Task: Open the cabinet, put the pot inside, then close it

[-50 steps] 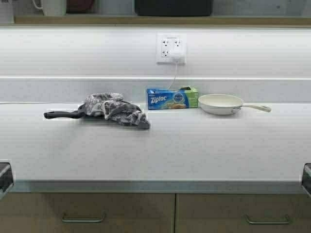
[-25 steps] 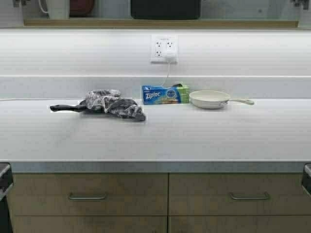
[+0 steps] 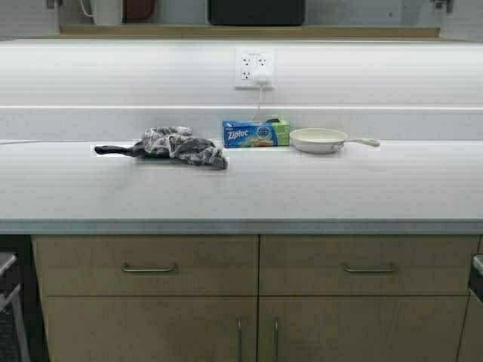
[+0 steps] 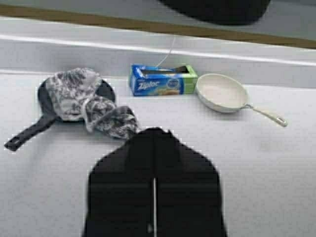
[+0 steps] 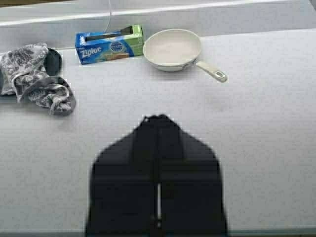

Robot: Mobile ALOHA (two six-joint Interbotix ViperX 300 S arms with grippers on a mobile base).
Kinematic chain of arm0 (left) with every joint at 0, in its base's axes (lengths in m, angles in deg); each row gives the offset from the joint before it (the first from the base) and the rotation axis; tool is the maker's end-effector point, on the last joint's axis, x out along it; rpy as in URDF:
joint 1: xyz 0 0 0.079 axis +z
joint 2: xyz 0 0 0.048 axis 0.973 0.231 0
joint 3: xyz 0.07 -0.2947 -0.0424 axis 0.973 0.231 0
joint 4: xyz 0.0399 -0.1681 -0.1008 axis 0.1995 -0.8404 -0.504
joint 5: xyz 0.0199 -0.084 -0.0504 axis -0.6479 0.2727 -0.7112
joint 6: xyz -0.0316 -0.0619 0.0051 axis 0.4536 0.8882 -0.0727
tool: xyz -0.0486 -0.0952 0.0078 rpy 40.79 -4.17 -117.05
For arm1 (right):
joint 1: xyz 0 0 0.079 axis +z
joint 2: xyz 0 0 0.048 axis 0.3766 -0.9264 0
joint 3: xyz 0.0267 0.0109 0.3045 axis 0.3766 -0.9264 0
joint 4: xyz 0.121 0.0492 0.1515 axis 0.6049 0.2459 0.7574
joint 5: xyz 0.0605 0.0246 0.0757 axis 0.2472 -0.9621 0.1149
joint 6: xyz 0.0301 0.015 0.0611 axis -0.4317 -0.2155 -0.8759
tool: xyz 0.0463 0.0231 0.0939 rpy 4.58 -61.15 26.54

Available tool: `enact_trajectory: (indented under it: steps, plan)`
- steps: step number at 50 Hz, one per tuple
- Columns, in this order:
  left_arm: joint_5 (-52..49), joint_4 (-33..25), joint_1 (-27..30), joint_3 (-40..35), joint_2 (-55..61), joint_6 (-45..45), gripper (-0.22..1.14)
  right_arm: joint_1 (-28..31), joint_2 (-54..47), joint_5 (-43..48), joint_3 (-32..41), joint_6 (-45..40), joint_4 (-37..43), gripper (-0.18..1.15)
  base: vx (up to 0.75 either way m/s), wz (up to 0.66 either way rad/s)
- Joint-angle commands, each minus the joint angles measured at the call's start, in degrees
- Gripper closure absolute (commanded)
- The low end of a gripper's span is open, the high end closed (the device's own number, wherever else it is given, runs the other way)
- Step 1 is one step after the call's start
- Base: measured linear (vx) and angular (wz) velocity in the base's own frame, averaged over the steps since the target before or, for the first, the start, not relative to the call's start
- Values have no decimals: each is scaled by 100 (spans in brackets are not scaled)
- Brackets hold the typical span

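High view, with both wrist views. You see the pot (image 3: pixel 256 11) as a black body cut off by the top of the view. It stands on the tan bottom board of the cabinet (image 3: pixel 377 32), above the middle of the counter (image 3: pixel 241 196). Whether the cabinet doors are open or closed cannot be told from here. A white mug (image 3: pixel 106 10) stands on the same board, towards its left end.

The left gripper (image 4: pixel 154 131) hangs over the front part of the counter with its jaws closed on nothing, only a thin slit between them. The right gripper (image 5: pixel 158 118) is likewise over the front part, jaws closed and empty.

Along the counter's back edge, from left to right:
- a long-handled black pan (image 3: pixel 113 150) with a grey cloth (image 3: pixel 179 144) heaped on it and trailing onto the counter;
- a Ziploc box (image 3: pixel 255 133) at the middle, below the wall outlet (image 3: pixel 253 68);
- just beside the box, a cream-white frying pan (image 3: pixel 318 139), its handle pointing to the right end.

Base cabinets (image 3: pixel 151 268) topped by drawers lie under the front edge.
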Motion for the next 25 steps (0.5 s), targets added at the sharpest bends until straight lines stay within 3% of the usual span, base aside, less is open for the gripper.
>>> enact_trajectory:
  steps: [1,11,25]
  plan:
    - [-369,44,606,-26,-510,-185,87,-141,246,0,70,9,-53,89,-19,-5]
    - [-1081,114,1591,-211,-1037,-325,87,-817,422,-211,308,18,-141,90,-22,-8]
    - [-1846,448,2698,-958,-1204,-343,87,-2197,325,-334,888,185,-281,90,-19,-2]
